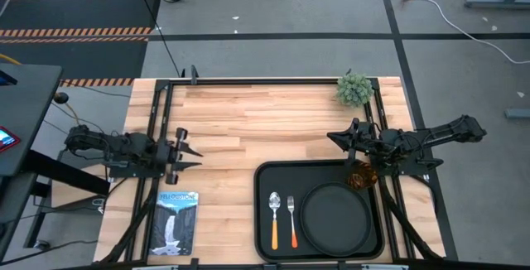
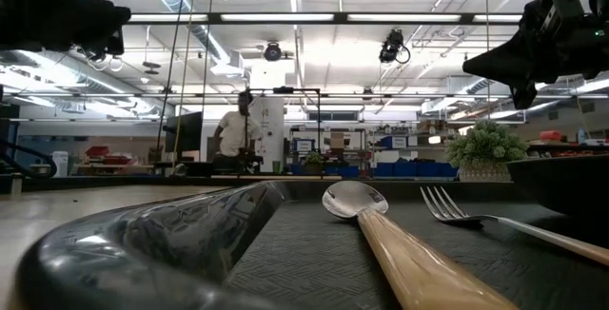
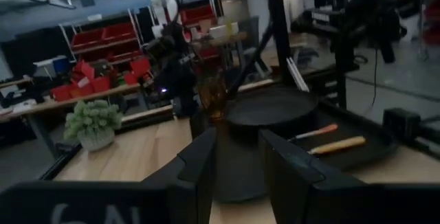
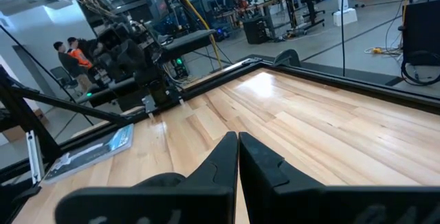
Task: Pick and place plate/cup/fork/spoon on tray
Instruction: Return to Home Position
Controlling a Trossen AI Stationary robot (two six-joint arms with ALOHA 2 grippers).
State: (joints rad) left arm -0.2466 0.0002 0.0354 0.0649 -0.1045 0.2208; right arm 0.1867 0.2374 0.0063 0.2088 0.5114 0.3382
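We see the tray (image 1: 319, 212) at the table's near right, carrying the plate (image 1: 335, 219) on its right side, with the spoon (image 1: 275, 210) and the fork (image 1: 292, 212) lying side by side just left of the plate, handles toward the near edge. The cup (image 1: 359, 176) stands at the tray's far right corner, just beyond the plate. Our right gripper (image 1: 334, 138) hangs above the table just past the tray's far edge, near the cup, its fingers (image 4: 230, 159) pressed together and empty. Our left gripper (image 1: 195, 156) waits at the table's left, fingers (image 3: 199, 165) narrowly parted, beyond a booklet (image 1: 175, 223). A small green plant (image 1: 354, 89) sits at the far right.
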